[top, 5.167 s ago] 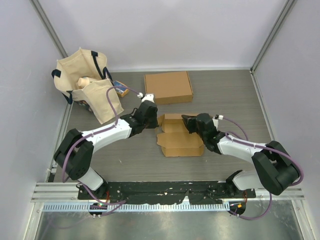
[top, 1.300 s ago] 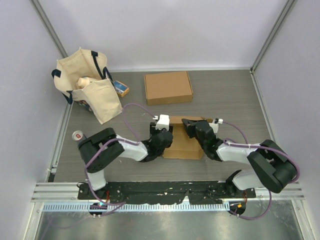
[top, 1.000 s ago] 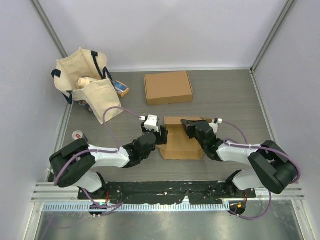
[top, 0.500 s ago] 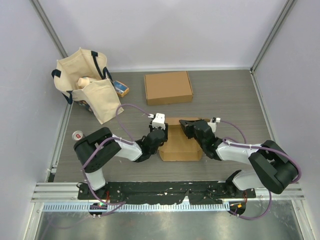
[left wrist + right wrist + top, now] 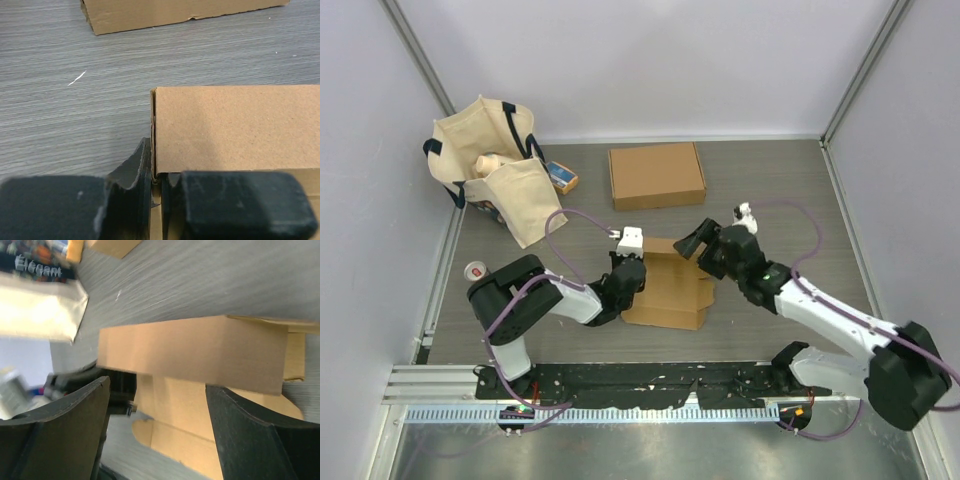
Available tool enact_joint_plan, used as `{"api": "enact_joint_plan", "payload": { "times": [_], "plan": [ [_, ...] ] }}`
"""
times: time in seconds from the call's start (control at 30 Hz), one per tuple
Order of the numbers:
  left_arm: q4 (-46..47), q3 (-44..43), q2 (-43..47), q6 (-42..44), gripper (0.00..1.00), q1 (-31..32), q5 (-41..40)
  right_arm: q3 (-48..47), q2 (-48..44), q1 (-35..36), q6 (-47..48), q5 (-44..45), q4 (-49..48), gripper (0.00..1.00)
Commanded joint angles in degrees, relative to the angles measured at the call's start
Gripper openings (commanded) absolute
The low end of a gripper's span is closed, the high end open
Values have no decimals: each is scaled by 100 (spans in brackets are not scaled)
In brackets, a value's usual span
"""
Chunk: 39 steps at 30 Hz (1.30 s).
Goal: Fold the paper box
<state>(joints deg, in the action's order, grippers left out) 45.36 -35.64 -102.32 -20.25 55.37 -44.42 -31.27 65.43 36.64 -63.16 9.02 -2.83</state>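
The brown paper box (image 5: 668, 288) lies partly folded in the middle of the table, one long wall raised. My left gripper (image 5: 627, 272) is at its left end, shut on the upright side wall. In the left wrist view the jaws (image 5: 156, 176) pinch the thin cardboard edge, and the raised wall (image 5: 230, 125) stands just beyond. My right gripper (image 5: 700, 241) hovers open off the box's far right corner and holds nothing. The right wrist view has the box (image 5: 200, 357) lying between and beyond my spread fingers (image 5: 65, 430).
A finished closed cardboard box (image 5: 656, 175) sits at the back centre. At the back left are a beige tote bag (image 5: 490, 165) with items and a small blue packet (image 5: 560, 178). A small red-and-white object (image 5: 475, 270) lies at the left edge. Walls enclose the table.
My right gripper has opened and moved a little. My left gripper has closed on the box's left wall, and the box has shifted slightly.
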Motion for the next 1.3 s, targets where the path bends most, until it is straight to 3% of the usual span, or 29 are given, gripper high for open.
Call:
{"api": "enact_joint_plan", "payload": {
  "times": [0.0, 0.13, 0.33, 0.57, 0.73, 0.93, 1.0, 1.1, 1.13, 1.2, 1.23, 1.27],
  "plan": [
    [78, 118, 423, 74, 2, -9, -277, -1248, -838, -157, 3009, -778, 2947, 82],
    [43, 118, 503, 161, 0, -9, -330, -2346, -796, -201, 3283, -560, 3877, 84],
    [69, 101, 485, 206, 0, -9, -444, -2965, 470, -360, 2696, -225, 3896, 75],
    [78, 92, 485, 135, 0, -9, -427, -2271, 410, -728, 2264, -550, 2878, 68],
    [78, 57, 459, 144, 0, 0, -383, -1585, 313, -1080, 1808, -1664, 1902, 67],
    [60, 74, 459, 118, 0, -9, -365, -698, 286, -1510, 842, -2536, 241, 59],
    [51, 83, 459, 92, 0, -9, -348, -304, 286, -1616, 543, -2834, -733, 56],
    [43, 83, 450, 83, 0, -9, -321, 285, 400, -1836, -108, -3169, -2095, 45],
    [34, 83, 450, 74, 0, -9, -313, 436, 435, -1880, -266, -3221, -2438, 34],
    [25, 101, 476, 65, 0, -9, -330, 717, 566, -1985, -451, -3283, -3090, 23],
    [16, 92, 468, 56, 0, -9, -330, 788, 611, -2020, -487, -3310, -3196, 2],
    [16, 101, 476, 21, 0, -9, -321, 893, 672, -2073, -531, -3319, -3702, 2]
  ]
}}
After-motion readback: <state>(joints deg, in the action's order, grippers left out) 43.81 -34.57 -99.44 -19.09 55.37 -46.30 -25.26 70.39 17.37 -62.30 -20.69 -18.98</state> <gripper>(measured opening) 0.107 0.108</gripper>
